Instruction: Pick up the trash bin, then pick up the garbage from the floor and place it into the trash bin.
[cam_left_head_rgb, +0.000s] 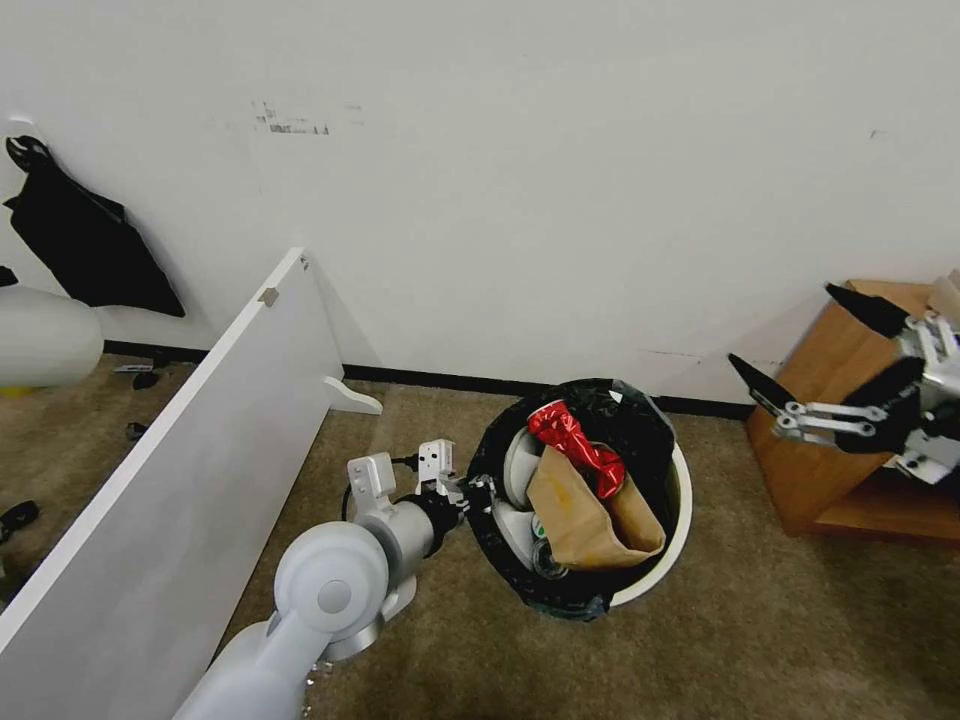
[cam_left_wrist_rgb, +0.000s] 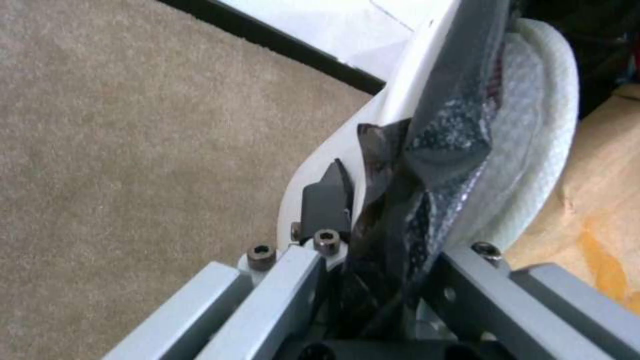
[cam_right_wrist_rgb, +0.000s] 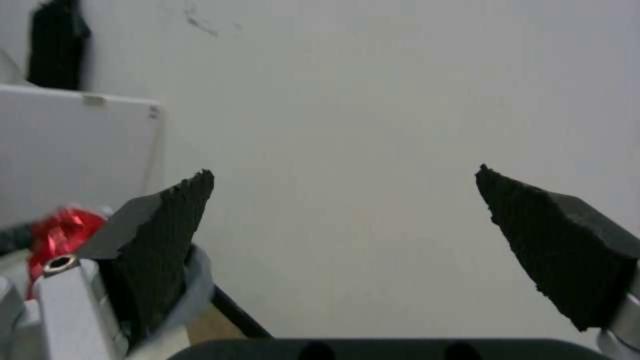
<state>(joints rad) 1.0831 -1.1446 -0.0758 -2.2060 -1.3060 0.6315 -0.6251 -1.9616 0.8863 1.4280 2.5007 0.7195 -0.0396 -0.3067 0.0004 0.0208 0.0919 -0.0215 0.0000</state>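
using the trash bin (cam_left_head_rgb: 682, 500) as our landmark and going left to right: well to its left a white board (cam_left_head_rgb: 180, 440) leans across the carpet (cam_left_head_rgb: 780, 620). just left of the bin, our left end effector (cam_left_head_rgb: 478, 494) is clamped on its near-left rim; in the left wrist view one finger (cam_left_wrist_rgb: 327, 200) lies against the white outer wall (cam_left_wrist_rgb: 393, 110) with the black bag (cam_left_wrist_rgb: 433, 145) pinched between the jaws. the bin is held up off the carpet near the wall. inside it we see a white slipper (cam_left_head_rgb: 520, 465), a tan paper bag (cam_left_head_rgb: 585, 510) and, on top of that, a crushed red wrapper (cam_left_head_rgb: 575, 440). to the bin's right and higher, our right end effector (cam_left_head_rgb: 810, 350) hangs spread wide and holding nothing, in front of a wooden cabinet (cam_left_head_rgb: 830, 480).
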